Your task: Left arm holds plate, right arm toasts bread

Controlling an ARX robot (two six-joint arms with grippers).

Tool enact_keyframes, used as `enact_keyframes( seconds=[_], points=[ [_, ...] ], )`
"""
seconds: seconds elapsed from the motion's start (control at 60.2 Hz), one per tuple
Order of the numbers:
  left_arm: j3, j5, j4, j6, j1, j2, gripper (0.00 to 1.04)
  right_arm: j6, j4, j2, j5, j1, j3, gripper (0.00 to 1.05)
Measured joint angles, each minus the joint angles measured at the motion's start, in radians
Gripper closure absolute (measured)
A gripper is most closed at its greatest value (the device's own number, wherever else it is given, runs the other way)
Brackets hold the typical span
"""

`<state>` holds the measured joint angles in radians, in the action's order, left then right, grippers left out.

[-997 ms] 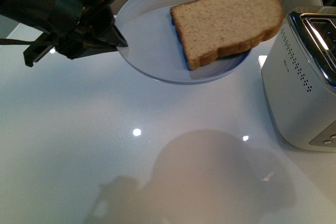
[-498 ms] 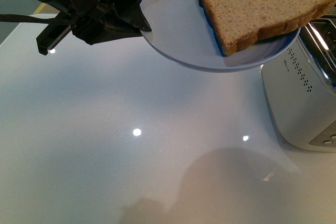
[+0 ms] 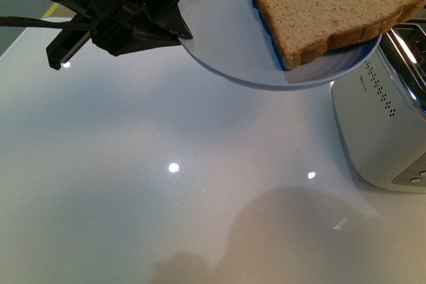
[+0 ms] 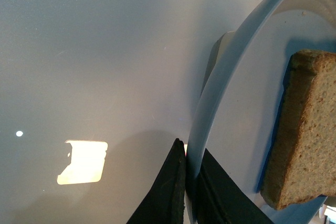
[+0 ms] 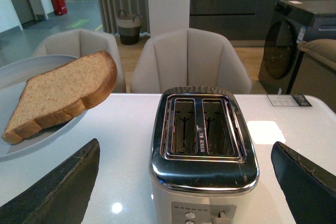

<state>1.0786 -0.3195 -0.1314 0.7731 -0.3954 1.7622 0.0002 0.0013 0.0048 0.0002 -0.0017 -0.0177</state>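
The left gripper [image 3: 172, 30] clamps the rim of the plate [image 3: 219, 44], held above the table [image 3: 120, 164] beside the toaster [image 5: 202, 129]; the bread [image 3: 333, 4] overhangs its rim. The right gripper [image 5: 185, 145], jaws wide (empty), should pinch that overhanging crust while the plate is kept level.

The glossy white table [image 3: 120, 184] carries a small flat card near its far edge and a white toaster [image 3: 379, 128] with a chrome top, standing at the robot's right, its two slots facing up. Small light spots and a soft round shadow mark the bare surface.
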Motion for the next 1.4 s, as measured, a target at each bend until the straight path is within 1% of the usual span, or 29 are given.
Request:
enact_keyframes(
  seconds=[0.033, 0.066, 0.1, 0.116, 0.15, 0.199, 0.233, 0.299, 0.415, 0.482, 0.615, 0.665, 0.714, 0.831, 0.964, 1.396],
  points=[
    [0.0, 0.0, 0.0, 0.0, 0.0, 0.0, 1.02, 0.004, -0.002, 0.002, 0.005, 0.001, -0.001, 0.09],
    [0.0, 0.0, 0.0, 0.0, 0.0, 0.0, 1.02, 0.033, -0.062, 0.026, 0.043, 0.014, -0.02, 0.09],
    [0.0, 0.0, 0.0, 0.0, 0.0, 0.0, 1.02, 0.108, -0.174, 0.091, 0.126, 0.039, -0.065, 0.09],
    [0.0, 0.0, 0.0, 0.0, 0.0, 0.0, 1.02, 0.145, -0.219, 0.132, 0.151, 0.049, -0.083, 0.09],
    [0.0, 0.003, 0.0, 0.0, 0.0, 0.0, 1.02, 0.196, -0.25, 0.189, 0.158, 0.059, -0.101, 0.09],
    [0.0, 0.002, 0.0, 0.001, -0.001, -0.001, 1.02, 0.259, -0.242, 0.253, 0.157, 0.069, -0.113, 0.09],
    [0.0, 0.002, 0.0, 0.001, -0.002, -0.001, 1.02, 0.311, -0.208, 0.307, 0.149, 0.076, -0.122, 0.09],
    [0.0, 0.002, 0.0, 0.002, -0.002, -0.001, 1.02, 0.364, -0.146, 0.37, 0.134, 0.079, -0.141, 0.09],
    [0.0, 0.002, 0.0, 0.002, -0.002, -0.001, 1.02, 0.477, 0.014, 0.516, 0.114, 0.09, -0.183, 0.09],
    [0.0, 0.002, 0.0, 0.002, -0.002, -0.001, 1.02, 0.536, 0.132, 0.628, 0.089, 0.101, -0.202, 0.09],
    [0.0, 0.002, 0.0, 0.003, -0.002, -0.001, 1.02, 0.69, 0.474, 1.014, 0.014, 0.121, -0.267, 0.09],
    [0.0, 0.003, 0.0, 0.003, -0.002, -0.001, 1.02, 0.727, 0.566, 1.143, -0.007, 0.128, -0.303, 0.09],
    [0.0, 0.003, 0.0, 0.003, -0.002, -0.001, 1.02, 0.763, 0.621, 1.246, -0.03, 0.133, -0.336, 0.09],
    [0.0, 0.002, 0.0, 0.003, -0.002, -0.001, 1.02, 0.823, 0.696, 1.365, -0.058, 0.138, -0.378, 0.09],
    [0.0, 0.002, 0.0, 0.003, -0.002, -0.001, 1.02, 0.865, 0.738, 1.425, -0.074, 0.15, -0.41, 0.09],
    [0.0, 0.002, 0.0, 0.003, -0.002, -0.001, 1.02, 0.925, 0.81, 1.495, -0.098, 0.19, -0.457, 0.09]
  ],
)
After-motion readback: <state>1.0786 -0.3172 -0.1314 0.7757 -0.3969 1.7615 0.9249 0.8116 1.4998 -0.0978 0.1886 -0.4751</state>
